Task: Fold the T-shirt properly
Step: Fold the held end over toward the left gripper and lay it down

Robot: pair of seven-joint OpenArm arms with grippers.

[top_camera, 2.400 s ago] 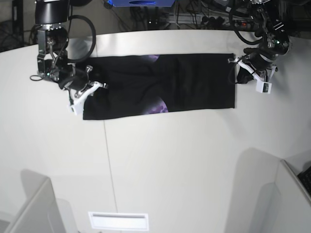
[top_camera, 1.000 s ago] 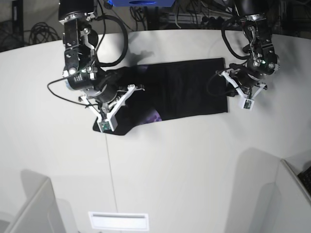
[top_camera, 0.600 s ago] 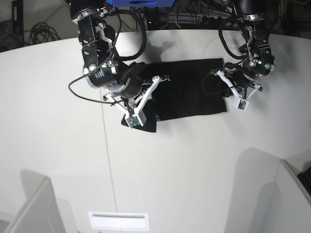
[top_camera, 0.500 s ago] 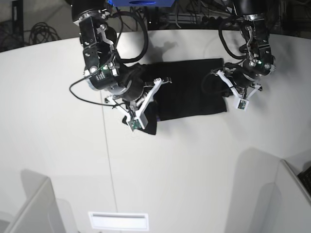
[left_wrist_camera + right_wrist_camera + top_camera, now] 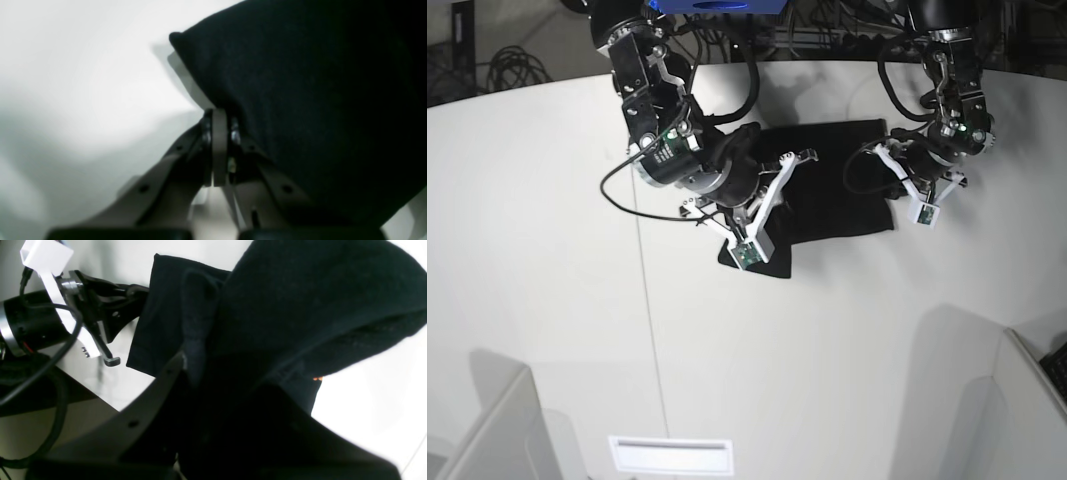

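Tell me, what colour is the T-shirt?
The T-shirt looks black with a purple print, clearest in the earlier base view.

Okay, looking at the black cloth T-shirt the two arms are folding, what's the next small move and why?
Probably carry the right gripper a little further toward the left gripper. It is shut on one end of the black cloth T-shirt, doubled partway over, while the left gripper holds the other end above the white table. The two ends do not yet meet.

White table, thin seam down left half; black cables behind far edge; blue object at top
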